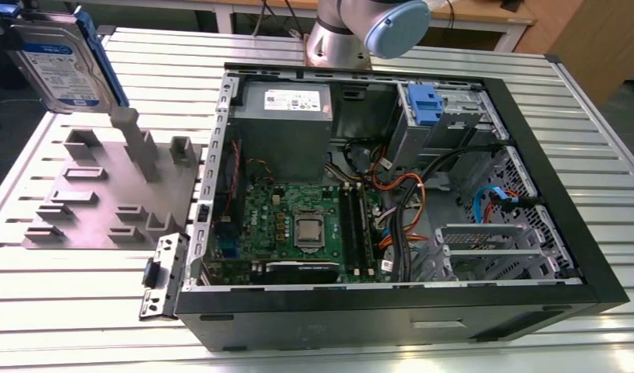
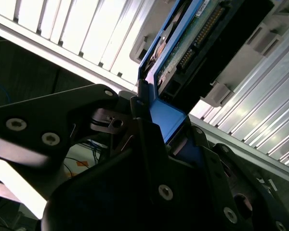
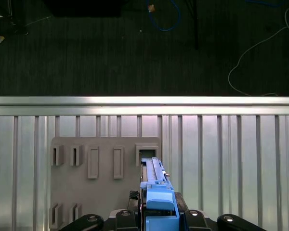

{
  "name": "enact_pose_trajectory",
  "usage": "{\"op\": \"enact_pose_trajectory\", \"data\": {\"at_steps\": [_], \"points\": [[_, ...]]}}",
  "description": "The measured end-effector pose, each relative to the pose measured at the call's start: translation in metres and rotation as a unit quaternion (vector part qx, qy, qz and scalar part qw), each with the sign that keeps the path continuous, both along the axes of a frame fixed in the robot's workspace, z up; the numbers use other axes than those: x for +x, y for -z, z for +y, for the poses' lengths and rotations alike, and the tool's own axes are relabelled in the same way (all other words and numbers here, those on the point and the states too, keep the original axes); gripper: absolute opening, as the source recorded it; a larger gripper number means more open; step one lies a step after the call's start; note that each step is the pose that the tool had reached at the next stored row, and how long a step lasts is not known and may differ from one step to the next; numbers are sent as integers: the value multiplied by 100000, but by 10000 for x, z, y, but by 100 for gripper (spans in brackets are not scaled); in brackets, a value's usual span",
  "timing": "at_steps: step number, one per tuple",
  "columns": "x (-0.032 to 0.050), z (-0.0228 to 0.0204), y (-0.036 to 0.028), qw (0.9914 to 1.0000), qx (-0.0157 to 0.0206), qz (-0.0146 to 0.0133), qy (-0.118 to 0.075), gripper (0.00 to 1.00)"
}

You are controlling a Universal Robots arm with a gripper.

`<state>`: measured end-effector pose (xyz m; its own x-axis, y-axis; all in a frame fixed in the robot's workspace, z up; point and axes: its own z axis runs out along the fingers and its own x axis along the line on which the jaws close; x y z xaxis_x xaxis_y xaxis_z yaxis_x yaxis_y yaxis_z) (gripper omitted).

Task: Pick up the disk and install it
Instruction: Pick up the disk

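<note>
- The gripper [image 2: 164, 120] is mostly out of sight from the exterior view, up at the top corner on that view's left. In the second wrist view its black fingers [image 2: 143, 113] are pinched onto the blue carrier end of the disk [image 2: 191, 45], so it is clamped on the drive.
- The disk's [image 1: 58, 66] upper end is partly covered by the gripper in the exterior view. In the second wrist view its far end runs out of frame.
- In the first wrist view the disk [image 3: 154, 179] shows edge-on, with its label hidden.
- From the room, the disk hangs in the air on edge, well apart from the open computer case [image 1: 400, 315]. Its labelled face looks outward and its long axis is close to upright, leaning a little.
- It hangs over the grey slotted fixture [image 1: 94, 198] on the slatted table [image 1: 78, 318].
- I cannot tell whether its lower end touches the fixture's tall post [image 1: 125, 128].
- A bare blue bracket [image 1: 425, 105] sits in the case's drive bay.
</note>
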<state>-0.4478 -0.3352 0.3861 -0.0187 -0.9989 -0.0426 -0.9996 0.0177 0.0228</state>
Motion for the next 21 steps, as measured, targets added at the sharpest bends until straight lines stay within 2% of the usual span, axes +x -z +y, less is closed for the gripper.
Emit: {"op": "enact_pose_trajectory", "data": {"at_steps": [21], "points": [[0, 0, -53, 100000, 0, -1, 2, 37]]}}
